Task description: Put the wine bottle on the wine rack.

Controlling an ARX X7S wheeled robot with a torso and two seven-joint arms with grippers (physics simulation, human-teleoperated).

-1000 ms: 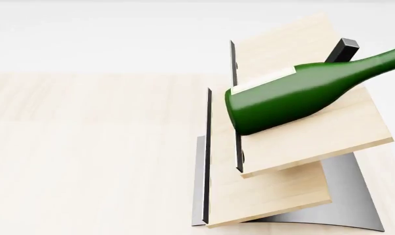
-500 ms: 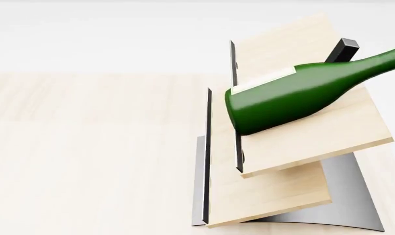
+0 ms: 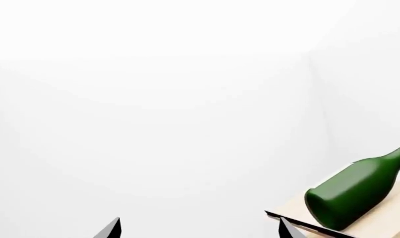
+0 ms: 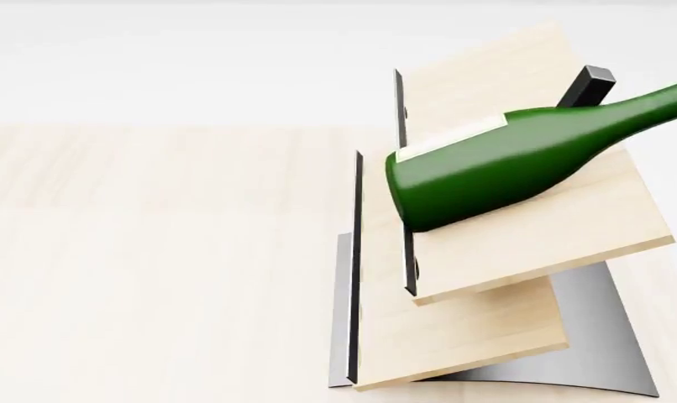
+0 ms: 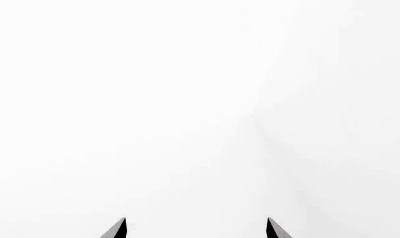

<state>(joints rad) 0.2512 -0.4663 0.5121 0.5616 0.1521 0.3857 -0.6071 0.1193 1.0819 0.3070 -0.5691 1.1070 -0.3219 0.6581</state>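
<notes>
Two slanted light-wood boards of the wine rack point(image 4: 518, 235) are standing on the pale counter point(image 4: 148, 252), and the wine bottle point(image 4: 518, 164) is lying on its side across the upper board, its base sitting against the thin black edge rail point(image 4: 409, 252) and its neck pointing up past the small black block point(image 4: 589, 84). Neither claw is touching it: the left claw point(image 3: 198, 230) is showing only two dark tips set wide apart with nothing between them, the bottle off to one side, and the right claw point(image 5: 196, 230) is likewise spread and facing blank white. The task is looking done. Being smooth glass, the bottle is probably heavy, rigid, slippery and breakable; any regrasp is best made around the broad body near the white label point(image 4: 451, 138), not the narrow neck.
</notes>
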